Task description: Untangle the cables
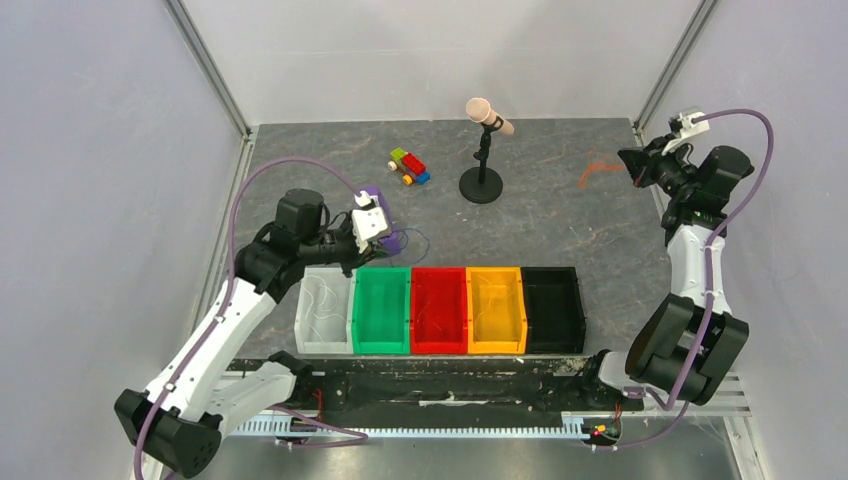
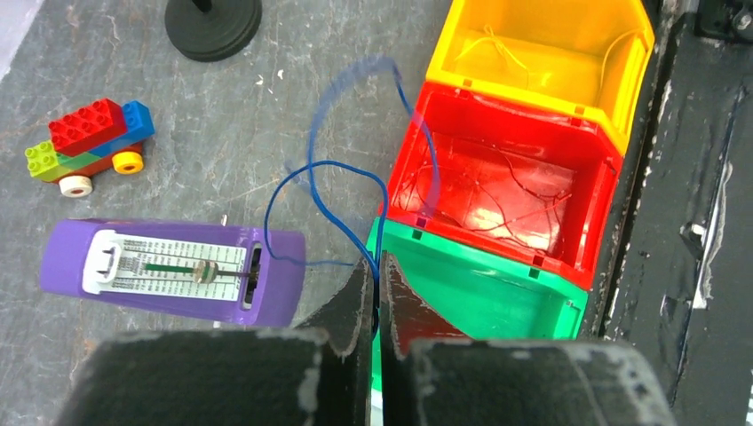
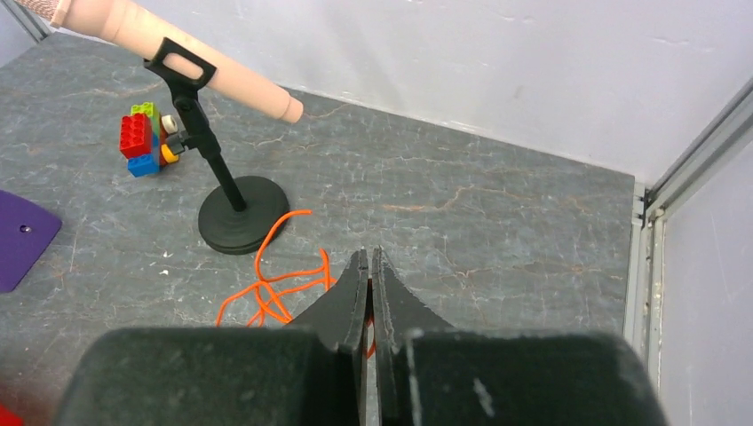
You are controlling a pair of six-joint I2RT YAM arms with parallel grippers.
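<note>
Left claw (image 2: 376, 263), blue cable (image 2: 328, 162) between its tips

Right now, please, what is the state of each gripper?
Left gripper: closed on the blue cable.
Right gripper: closed on the orange cable.
</note>
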